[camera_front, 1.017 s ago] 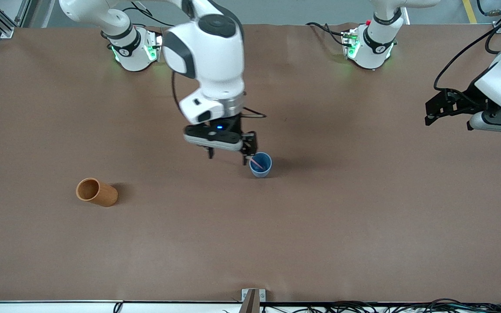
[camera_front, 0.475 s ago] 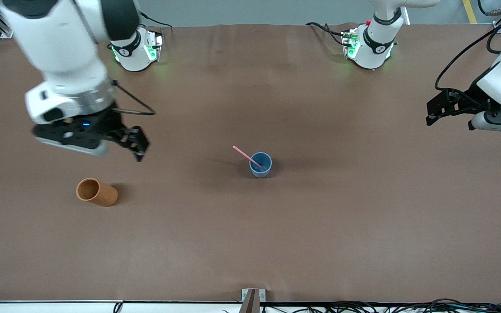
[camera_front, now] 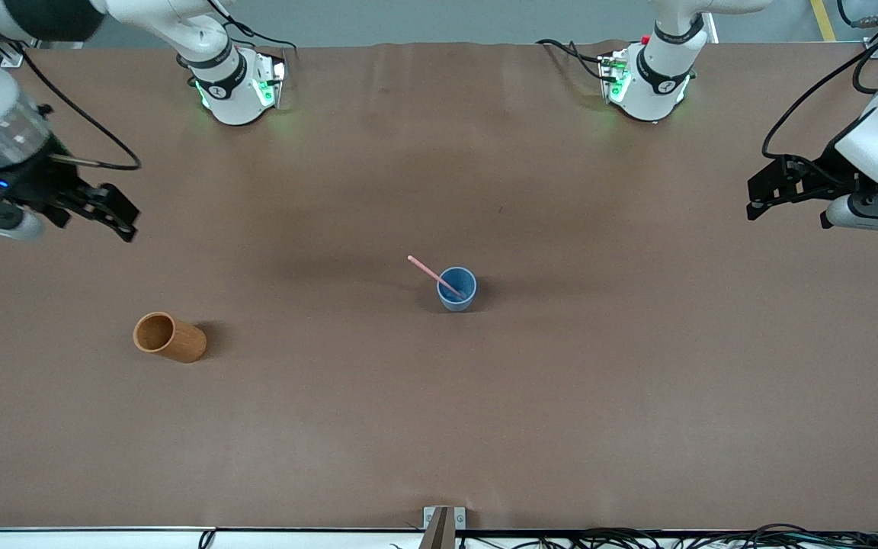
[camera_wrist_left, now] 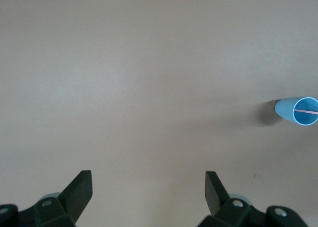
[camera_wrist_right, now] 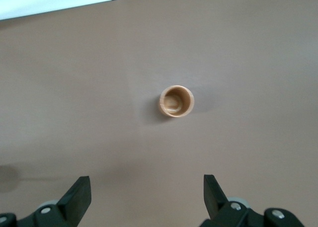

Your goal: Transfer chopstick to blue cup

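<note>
Right hand (camera_front: 96, 210) has swung clear of the cup (camera_front: 456, 288) and now hangs over the tabletop (camera_front: 439, 427) at the right arm's end, fingers spread, carrying nothing. From the front, the chopstick (camera_front: 433, 275) sits with its lower end inside the blue cup in the middle of the tabletop, leaning on the rim, its free end sticking up and out toward the right arm's end. Wooden cup (camera_front: 169, 337) stands well apart from it, nearer the camera, near the right hand. Left hand (camera_front: 778, 194) waits over the left arm's end, open and empty.

Left wrist view: open left hand (camera_wrist_left: 148, 199), bare tabletop below it, and the cup (camera_wrist_left: 297, 111) far off with the pink stick (camera_wrist_left: 306, 111) lying across its mouth.

Right wrist view: open right hand (camera_wrist_right: 147, 197) looks down on the wooden cup (camera_wrist_right: 176, 101), empty inside.

Both hands sit well apart from the blue cup, about equally far. The stick is in, so the transfer looks done; only parking the arms seems left.
</note>
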`<state>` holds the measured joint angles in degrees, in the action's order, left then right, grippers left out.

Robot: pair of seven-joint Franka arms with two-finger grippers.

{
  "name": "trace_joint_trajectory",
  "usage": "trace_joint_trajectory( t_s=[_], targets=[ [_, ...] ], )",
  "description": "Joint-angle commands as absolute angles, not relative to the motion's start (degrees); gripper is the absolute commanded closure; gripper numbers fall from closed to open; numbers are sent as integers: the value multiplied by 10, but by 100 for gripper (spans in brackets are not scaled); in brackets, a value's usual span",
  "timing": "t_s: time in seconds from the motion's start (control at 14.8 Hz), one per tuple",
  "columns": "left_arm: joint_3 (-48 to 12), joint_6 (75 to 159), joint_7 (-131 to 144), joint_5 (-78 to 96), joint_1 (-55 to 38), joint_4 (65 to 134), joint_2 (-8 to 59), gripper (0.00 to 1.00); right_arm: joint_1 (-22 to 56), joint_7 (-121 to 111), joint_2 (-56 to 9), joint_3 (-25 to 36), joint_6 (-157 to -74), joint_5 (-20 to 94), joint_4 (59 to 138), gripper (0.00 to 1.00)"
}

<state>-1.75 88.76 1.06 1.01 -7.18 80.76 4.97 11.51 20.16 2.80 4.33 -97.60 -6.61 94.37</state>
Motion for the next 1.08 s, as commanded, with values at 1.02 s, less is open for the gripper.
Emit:
trace_joint_trajectory(
  t_s=[1.02],
  targets=[
    [-18, 878, 2, 32, -63, 796, 51, 0, -11, -4, -10, 52, -848, -11, 799, 0]
  ],
)
